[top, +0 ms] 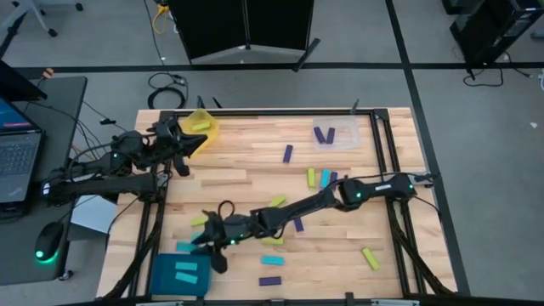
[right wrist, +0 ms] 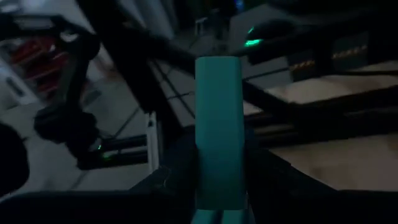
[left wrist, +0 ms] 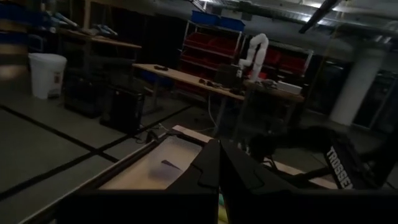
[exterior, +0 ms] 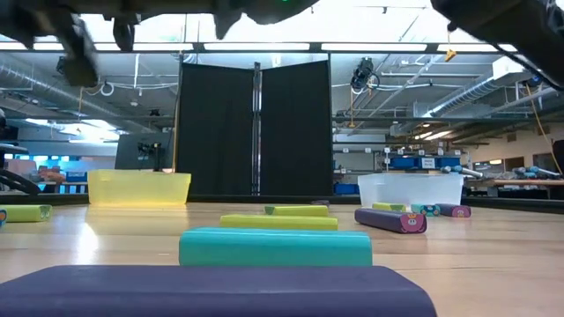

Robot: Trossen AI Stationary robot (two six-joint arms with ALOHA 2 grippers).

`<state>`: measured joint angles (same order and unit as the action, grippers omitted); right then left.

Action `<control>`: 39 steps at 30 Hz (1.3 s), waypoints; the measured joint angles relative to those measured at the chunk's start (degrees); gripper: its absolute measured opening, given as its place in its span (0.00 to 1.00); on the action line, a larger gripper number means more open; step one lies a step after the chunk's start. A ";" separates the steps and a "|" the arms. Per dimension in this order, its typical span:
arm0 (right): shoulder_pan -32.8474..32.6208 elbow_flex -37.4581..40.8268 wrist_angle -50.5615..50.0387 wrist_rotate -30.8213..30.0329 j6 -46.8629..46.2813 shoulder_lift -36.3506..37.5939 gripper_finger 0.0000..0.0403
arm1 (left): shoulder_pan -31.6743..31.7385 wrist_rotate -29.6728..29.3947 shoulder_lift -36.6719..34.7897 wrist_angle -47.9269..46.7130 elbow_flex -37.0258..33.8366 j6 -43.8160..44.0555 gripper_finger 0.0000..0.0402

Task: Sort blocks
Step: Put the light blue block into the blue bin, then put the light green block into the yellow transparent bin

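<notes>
Yellow-green, cyan and dark purple blocks lie flat across the wooden table (top: 255, 161). My right gripper (top: 197, 242) reaches to the near left part of the table, just above and beside the teal tray (top: 161, 276), and is shut on a cyan block (right wrist: 217, 130). Two cyan blocks (top: 185, 270) lie in that tray. My left gripper (top: 194, 143) hovers by the yellow tray (top: 206, 119), shut; a yellow-green block (top: 200, 126) lies in the tray. In the left wrist view the fingers (left wrist: 205, 171) meet at their tips. My right gripper pinches the cyan block between its two fingers, which sit on the block's long sides near one end (right wrist: 217, 199). The block lies along the fingers, and its free end (right wrist: 217, 68) sticks out well past the tips. It is lifted clear of the table.
A clear tray (top: 336, 134) at the far right holds two purple blocks. In the low view, a purple block (exterior: 220, 291), a cyan one (exterior: 275, 246) and a yellow-green one (exterior: 278, 222) lie in a row. A laptop (top: 17, 153) and mouse (top: 48, 242) sit left of the table.
</notes>
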<state>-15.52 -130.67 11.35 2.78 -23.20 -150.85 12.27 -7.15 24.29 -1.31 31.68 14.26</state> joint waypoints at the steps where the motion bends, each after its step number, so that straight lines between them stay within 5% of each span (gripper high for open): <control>1: -0.18 -2.20 -0.56 1.13 0.16 -1.30 0.30 | -0.01 0.38 0.00 -0.18 0.00 0.03 0.03; 7: -1.50 -3.35 -3.97 3.73 -1.48 -4.08 0.30 | 0.01 1.25 0.02 -0.19 0.00 1.10 0.03; 19: -3.88 -3.43 -8.41 -0.35 1.10 -3.82 0.32 | 0.01 1.91 0.00 0.12 0.00 3.78 0.03; 31: -2.48 -3.43 -8.14 0.08 6.72 -3.71 0.62 | 0.01 1.71 0.02 -0.05 0.00 4.20 0.03; 35: -2.28 -3.37 -6.63 -7.05 11.39 -2.06 0.66 | 0.01 1.69 0.02 -1.87 0.00 4.18 0.03; 39: -1.71 -3.48 -4.81 -10.66 16.54 -0.46 0.60 | 0.01 2.31 0.02 -4.04 0.00 4.24 0.03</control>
<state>-17.24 -134.15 6.54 -7.88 -6.66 -151.31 12.27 -4.83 24.32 -5.36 31.68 18.49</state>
